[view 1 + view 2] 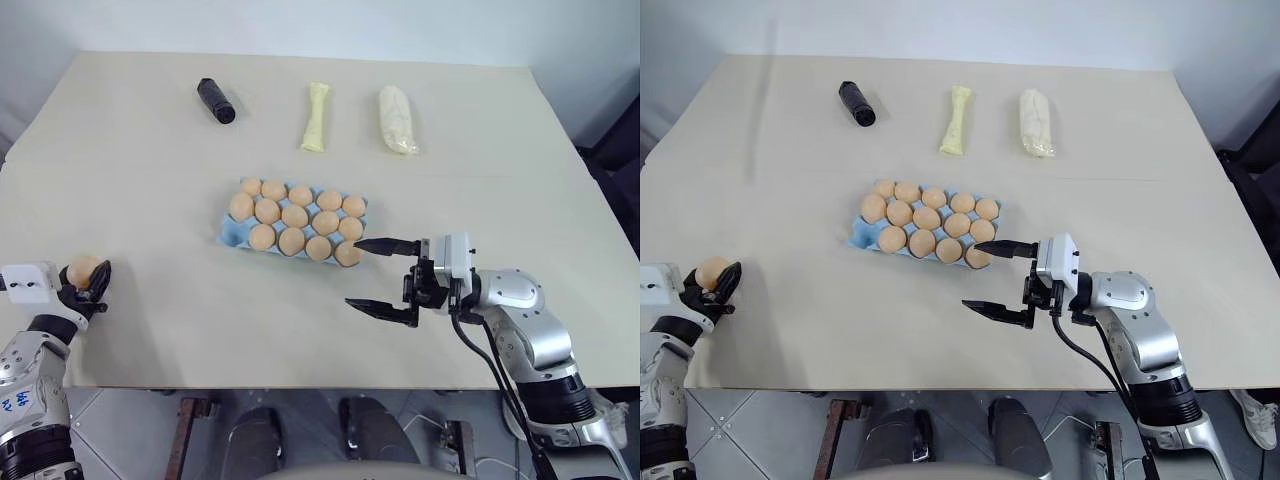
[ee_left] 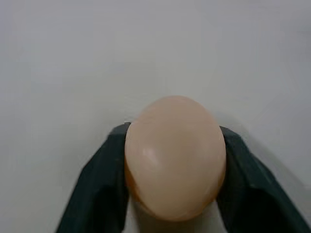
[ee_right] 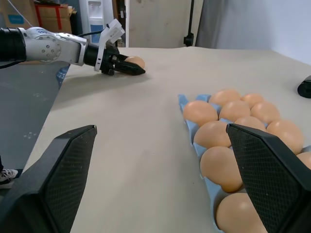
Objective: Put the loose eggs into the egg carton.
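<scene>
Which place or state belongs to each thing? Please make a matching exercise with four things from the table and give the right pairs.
Things:
1. black cylinder
2. egg carton
3. left gripper
4. right gripper

Places or states:
A. jaws wide open, beside the carton
B. middle of the table, nearly full of eggs
C. shut on an egg near the table's left edge
D. lying at the far side of the table

Pairs: 1-D, 2-B, 3-C, 4-A

The left gripper (image 1: pixel 88 283) is held level, its black fingers clamped; the right gripper (image 1: pixel 385 277) is spread wide, pointed leftward.
</scene>
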Action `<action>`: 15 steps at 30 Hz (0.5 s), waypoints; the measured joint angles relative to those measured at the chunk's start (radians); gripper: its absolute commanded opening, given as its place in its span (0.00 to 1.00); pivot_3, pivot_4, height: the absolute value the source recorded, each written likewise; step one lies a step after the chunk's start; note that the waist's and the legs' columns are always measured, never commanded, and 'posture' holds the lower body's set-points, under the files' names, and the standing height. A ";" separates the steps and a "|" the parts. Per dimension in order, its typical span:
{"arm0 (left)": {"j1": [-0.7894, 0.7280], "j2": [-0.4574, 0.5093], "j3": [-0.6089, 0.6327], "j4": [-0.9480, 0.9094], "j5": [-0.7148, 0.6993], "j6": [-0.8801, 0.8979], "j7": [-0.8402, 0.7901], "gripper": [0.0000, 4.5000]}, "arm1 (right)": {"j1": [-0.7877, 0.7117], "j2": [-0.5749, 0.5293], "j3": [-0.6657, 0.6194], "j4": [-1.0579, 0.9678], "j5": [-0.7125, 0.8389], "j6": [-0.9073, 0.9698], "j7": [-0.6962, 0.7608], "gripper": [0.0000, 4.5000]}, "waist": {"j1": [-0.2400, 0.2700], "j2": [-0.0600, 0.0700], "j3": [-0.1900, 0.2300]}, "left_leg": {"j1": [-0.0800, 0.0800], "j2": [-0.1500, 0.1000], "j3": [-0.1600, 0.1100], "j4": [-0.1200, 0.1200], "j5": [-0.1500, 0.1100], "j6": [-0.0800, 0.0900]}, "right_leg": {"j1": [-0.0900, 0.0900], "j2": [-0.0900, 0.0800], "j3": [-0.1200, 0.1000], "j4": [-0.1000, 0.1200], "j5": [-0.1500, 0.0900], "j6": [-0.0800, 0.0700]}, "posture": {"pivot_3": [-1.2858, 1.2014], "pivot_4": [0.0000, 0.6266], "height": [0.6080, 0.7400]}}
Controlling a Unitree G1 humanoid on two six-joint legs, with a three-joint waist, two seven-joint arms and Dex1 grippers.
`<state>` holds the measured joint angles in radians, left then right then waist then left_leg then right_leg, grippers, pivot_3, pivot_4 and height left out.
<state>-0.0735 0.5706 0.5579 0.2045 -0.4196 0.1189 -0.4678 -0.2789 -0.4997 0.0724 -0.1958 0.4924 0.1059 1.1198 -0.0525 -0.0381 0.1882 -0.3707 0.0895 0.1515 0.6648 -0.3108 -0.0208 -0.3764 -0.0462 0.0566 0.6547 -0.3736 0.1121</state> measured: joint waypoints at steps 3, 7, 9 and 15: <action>-0.063 0.005 -0.090 -0.086 0.005 -0.001 -0.049 0.41 | 0.010 -0.001 -0.003 -0.002 -0.003 -0.003 -0.010 1.00 | 0.015 0.000 0.000 | 0.000 -0.001 -0.001 0.000 0.000 0.000 | 0.001 0.000 0.000 0.000 0.000 0.000 | 0.52 0.24 1.00; -0.206 0.006 -0.288 -0.116 0.080 -0.001 -0.122 0.41 | 0.011 -0.003 -0.008 -0.003 -0.010 -0.017 -0.024 1.00 | 0.024 0.000 0.000 | 0.000 -0.006 0.001 0.000 0.001 0.001 | 0.001 0.002 0.000 0.000 0.001 0.001 | 0.52 0.24 1.00; -0.242 0.000 -0.344 -0.104 0.101 -0.001 -0.147 0.41 | 0.023 -0.012 -0.026 -0.002 -0.014 -0.020 -0.033 1.00 | 0.016 0.000 0.000 | 0.001 -0.005 0.006 0.000 0.001 0.002 | 0.000 0.002 0.001 0.000 0.001 0.002 | 0.52 0.24 1.00; -0.306 -0.013 -0.433 0.004 0.148 -0.034 -0.222 0.41 | 0.072 -0.027 -0.062 -0.006 -0.032 -0.031 -0.075 1.00 | 0.014 0.001 0.000 | 0.000 -0.003 0.007 0.000 0.000 0.000 | -0.004 0.003 0.001 0.000 0.000 0.001 | 0.52 0.24 1.00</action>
<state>-0.3797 0.5581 0.1246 0.2084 -0.2717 0.0845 -0.6897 -0.2066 -0.5264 0.0101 -0.2017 0.4607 0.0746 1.0450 -0.0384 -0.0373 0.1885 -0.3707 0.0868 0.1580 0.6648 -0.3105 -0.0208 -0.3806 -0.0436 0.0577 0.6549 -0.3732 0.1126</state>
